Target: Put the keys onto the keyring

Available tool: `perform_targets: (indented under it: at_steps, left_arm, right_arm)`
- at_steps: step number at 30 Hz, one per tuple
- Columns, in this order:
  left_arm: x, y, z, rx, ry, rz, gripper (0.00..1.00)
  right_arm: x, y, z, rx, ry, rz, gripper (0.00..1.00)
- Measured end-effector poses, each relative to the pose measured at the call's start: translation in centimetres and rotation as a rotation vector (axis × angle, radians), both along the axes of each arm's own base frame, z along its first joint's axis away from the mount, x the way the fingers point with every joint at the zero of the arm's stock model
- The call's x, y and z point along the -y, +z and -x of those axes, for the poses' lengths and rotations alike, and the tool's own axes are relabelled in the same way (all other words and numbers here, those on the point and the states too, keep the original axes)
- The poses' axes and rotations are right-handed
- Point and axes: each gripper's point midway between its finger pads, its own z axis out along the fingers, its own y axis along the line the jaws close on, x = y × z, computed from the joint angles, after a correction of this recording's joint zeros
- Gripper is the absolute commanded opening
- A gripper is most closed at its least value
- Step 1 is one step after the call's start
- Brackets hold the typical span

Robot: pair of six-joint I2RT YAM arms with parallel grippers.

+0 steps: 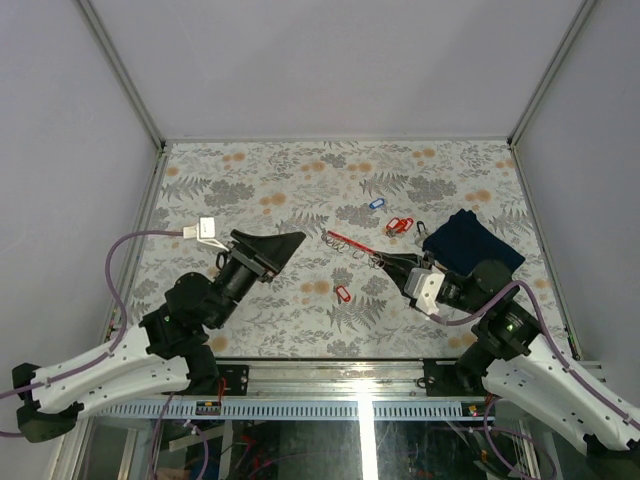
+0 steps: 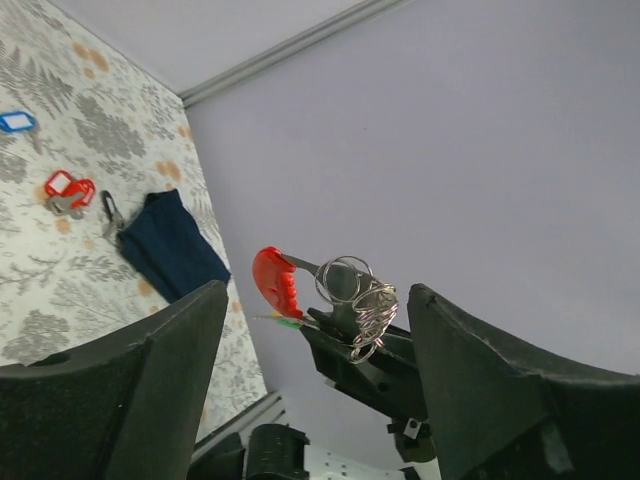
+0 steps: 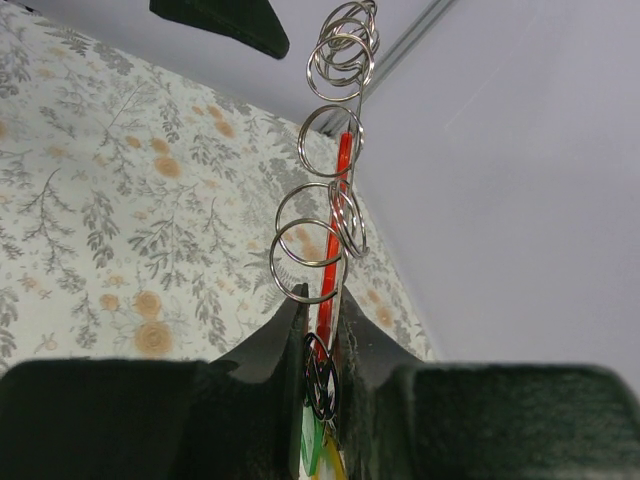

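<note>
- Between the right gripper's (image 3: 320, 312) closed fingers, the keyring (image 2: 360, 300) is pinched at its lower end: a chain of silvery wire loops with a red strip (image 3: 344, 165) running along it.
- Low in that grip a green sliver (image 3: 312, 447) shows, mostly hidden by the fingers; I cannot tell what it is.
- In the right wrist view the top loops are cut off by the frame edge, and only 1 dark fingertip (image 3: 225, 22) of the other arm shows.
- The left gripper (image 1: 285, 252) is spread wide with nothing in it, its tips near the free end of the keyring but apart from it.
- On the table, 1 blue-tagged key (image 1: 376, 203) lies farthest back; 2 red-tagged keys (image 1: 399, 225) lie together near it; 1 lone red-tagged key (image 1: 342, 293) lies nearer the arms. Their metal blades are too small to make out from above.
- A small dark clip (image 1: 420, 228) lies just beside the navy cloth (image 1: 472, 240), whose near corner the right arm covers.
- The table (image 1: 250, 180) has a grey fern print with orange blossoms.
- Plain pale walls (image 1: 330, 60) close 3 sides, with metal posts at the back corners.
</note>
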Motion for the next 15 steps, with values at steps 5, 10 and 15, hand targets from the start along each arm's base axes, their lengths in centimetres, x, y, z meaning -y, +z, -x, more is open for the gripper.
perform_targets:
  at_steps: [5, 10, 15]
  left_arm:
    - [1.5, 0.8, 0.1, -0.022, -0.047, 0.064, 0.77]
    - [2.2, 1.9, 0.3, -0.027, -0.082, 0.138, 0.77]
    - [2.7, 3.4, 0.5, -0.019, -0.115, 0.222, 0.80]
  right_arm:
    - [-0.5, 1.0, -0.5, 0.081, 0.006, -0.006, 0.06]
    - [-0.9, 1.3, -0.8, 0.121, 0.012, -0.010, 0.06]
    - [-1.3, 1.7, -1.2, 0.143, 0.014, -0.021, 0.06]
